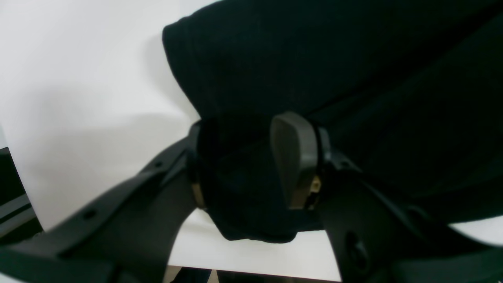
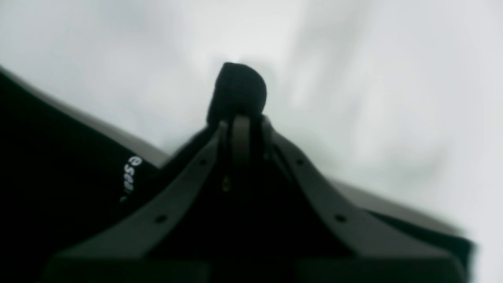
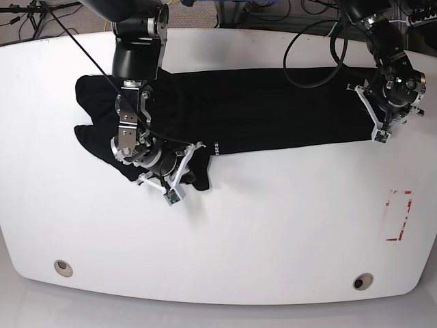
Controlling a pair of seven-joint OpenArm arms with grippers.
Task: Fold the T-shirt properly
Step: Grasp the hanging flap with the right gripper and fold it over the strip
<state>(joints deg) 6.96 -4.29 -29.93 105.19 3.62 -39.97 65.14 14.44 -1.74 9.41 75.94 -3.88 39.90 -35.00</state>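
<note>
The black T-shirt [image 3: 259,113] lies stretched across the back half of the white table [image 3: 273,225]. In the base view my left gripper [image 3: 367,113] sits at the shirt's right end. Its wrist view shows the left gripper [image 1: 243,165] part open above the black T-shirt [image 1: 314,59], a grey pad [image 1: 294,157] clear of it. My right gripper [image 3: 188,167] is at the shirt's lower left part, beside the small white lettering [image 3: 210,149]. Up close, the right gripper [image 2: 240,122] is shut on the T-shirt [image 2: 59,177], with a tuft of fabric [image 2: 239,90] poking past the tips.
A red outlined mark [image 3: 399,215] is on the table at the right. Two round holes [image 3: 63,266] [image 3: 362,281] sit near the front edge. Cables [image 3: 321,41] trail over the back edge behind the arms.
</note>
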